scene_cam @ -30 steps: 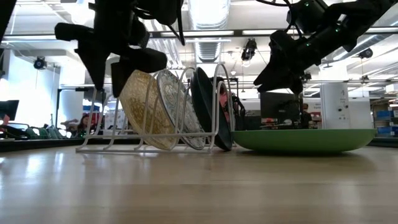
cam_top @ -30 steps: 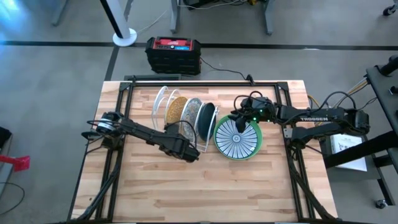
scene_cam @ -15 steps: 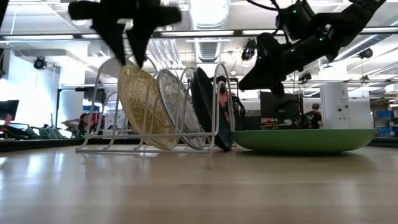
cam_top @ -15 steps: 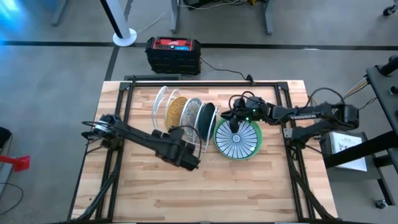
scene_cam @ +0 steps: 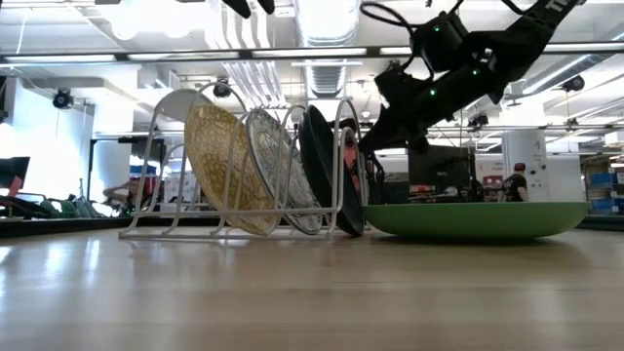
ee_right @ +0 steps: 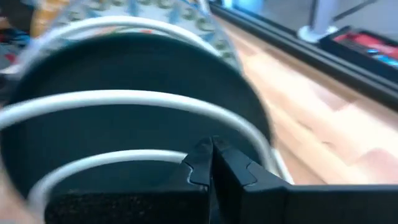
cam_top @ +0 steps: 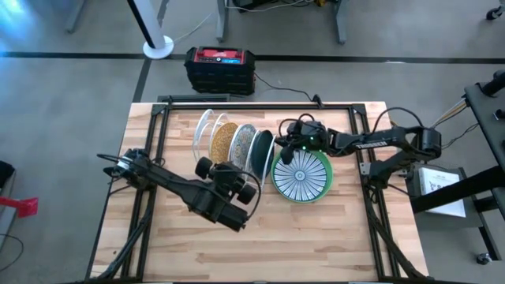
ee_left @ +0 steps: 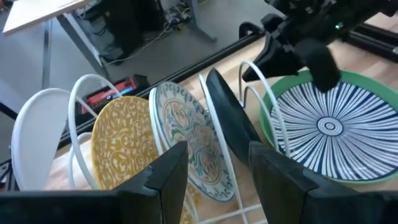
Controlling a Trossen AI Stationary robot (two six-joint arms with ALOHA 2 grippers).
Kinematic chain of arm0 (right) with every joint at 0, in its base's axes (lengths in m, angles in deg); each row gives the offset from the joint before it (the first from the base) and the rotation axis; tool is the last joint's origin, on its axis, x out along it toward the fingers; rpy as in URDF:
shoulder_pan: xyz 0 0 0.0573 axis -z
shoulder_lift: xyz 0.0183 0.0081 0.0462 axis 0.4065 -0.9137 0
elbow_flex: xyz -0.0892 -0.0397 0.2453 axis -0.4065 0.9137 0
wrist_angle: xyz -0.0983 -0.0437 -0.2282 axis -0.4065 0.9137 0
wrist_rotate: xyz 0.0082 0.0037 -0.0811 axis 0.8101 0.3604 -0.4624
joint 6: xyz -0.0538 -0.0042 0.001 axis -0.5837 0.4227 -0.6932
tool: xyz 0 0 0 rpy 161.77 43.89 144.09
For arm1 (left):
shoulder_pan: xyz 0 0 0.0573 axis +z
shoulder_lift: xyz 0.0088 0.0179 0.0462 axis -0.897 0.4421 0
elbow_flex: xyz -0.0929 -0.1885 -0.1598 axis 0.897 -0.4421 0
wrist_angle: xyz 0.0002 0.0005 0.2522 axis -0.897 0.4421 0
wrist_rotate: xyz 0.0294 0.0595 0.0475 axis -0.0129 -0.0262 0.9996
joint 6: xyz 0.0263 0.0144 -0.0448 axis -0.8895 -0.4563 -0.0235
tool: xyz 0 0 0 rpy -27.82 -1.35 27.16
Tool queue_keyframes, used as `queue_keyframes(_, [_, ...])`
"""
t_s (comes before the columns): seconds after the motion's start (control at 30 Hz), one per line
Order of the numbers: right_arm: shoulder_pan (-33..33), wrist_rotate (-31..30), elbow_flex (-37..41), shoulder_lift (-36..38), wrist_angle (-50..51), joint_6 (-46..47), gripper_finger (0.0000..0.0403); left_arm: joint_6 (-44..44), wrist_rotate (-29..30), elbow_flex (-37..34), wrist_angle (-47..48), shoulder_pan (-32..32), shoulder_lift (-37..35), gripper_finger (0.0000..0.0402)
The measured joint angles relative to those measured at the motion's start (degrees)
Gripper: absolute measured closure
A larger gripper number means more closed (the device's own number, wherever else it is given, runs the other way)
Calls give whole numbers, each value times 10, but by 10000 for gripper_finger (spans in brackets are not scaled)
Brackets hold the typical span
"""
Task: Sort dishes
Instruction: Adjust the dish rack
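Observation:
A white wire rack (scene_cam: 175, 232) holds a white plate (ee_left: 37, 137), a yellow speckled plate (cam_top: 225, 140), a floral plate (cam_top: 244, 143) and a dark plate (cam_top: 263, 154), all on edge. To its right, a green plate (cam_top: 278, 183) lies flat with a blue-striped white plate (cam_top: 304, 173) on it. My right gripper (cam_top: 286, 155) is shut, just above the green plate's left rim, beside the rack's right end. My left gripper (ee_left: 217, 168) is open and holds nothing, high above the rack's near side. My right gripper (ee_right: 211, 149) comes slanting down from the table's right. Its shut fingertips stand close before the rack's end wire loop (ee_right: 124, 99) and the dark plate's face (ee_right: 124, 124). I cannot tell whether they touch either.
A black and red box (cam_top: 220, 67) sits on the floor beyond the far edge. Black frame rails (cam_top: 260, 102) run along the table's far side. Bare wood (cam_top: 300, 237) lies toward the near edge.
My left gripper has risen from beside the rack and moved toward the table's right, tipping up from steeply down to nearer level. My right gripper has gone toward the table's left across the striped plate, up to the rack's right end, and has shut.

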Motion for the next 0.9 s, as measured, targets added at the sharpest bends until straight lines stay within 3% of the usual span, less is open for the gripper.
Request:
queue_keyframes(0.17, [2, -41, 0, 3, 3, -26, 402, 14, -1, -21, 0, 0, -4, 242])
queue_keyframes(0.9, [59, -40, -51, -46, 4, -85, 403, 22, 31, -29, 0, 0, -7, 242])
